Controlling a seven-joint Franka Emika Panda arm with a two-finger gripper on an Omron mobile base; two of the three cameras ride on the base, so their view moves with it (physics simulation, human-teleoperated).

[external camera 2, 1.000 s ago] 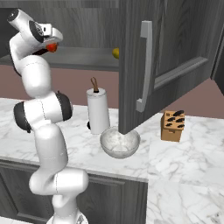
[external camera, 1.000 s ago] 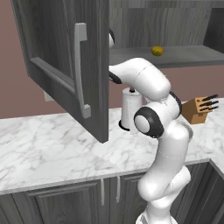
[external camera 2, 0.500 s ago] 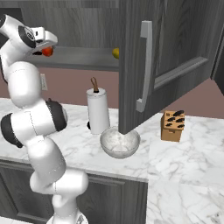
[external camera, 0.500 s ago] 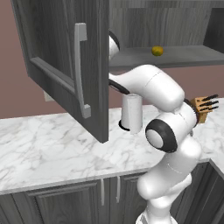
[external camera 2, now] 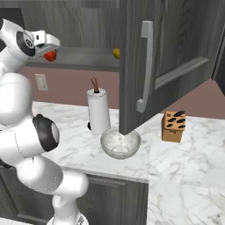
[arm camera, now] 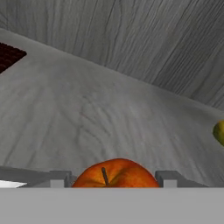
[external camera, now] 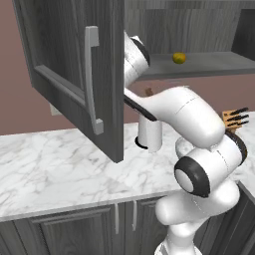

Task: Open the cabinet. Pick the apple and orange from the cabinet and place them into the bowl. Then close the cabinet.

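Apple point(arm camera: 114, 173) sits between the gripper's point(arm camera: 114, 180) two finger tips, its lower half cut off by the bottom of the hand view; only the red-orange crown and the dark stem show, the stem pointing up and slightly away from the hand. The jaws stand apart, one at each flank of the fruit, and whether they press on it cannot be told. In the right base view the apple point(external camera 2: 50, 56) peeks out just under the gripper point(external camera 2: 46, 46) at the shelf's edge, only its top hidden by the hand. The orange point(arm camera: 219, 131) lies well off to the hand's right on the same shelf, clipped by the frame edge; it looks yellowish. The cabinet point(external camera 2: 176, 48) is open, its door swung wide. The bowl point(external camera 2: 120, 143) rests on the counter point(external camera 2: 176, 154) far below the hand, holding nothing, beside the paper-towel roll point(external camera 2: 98, 111).
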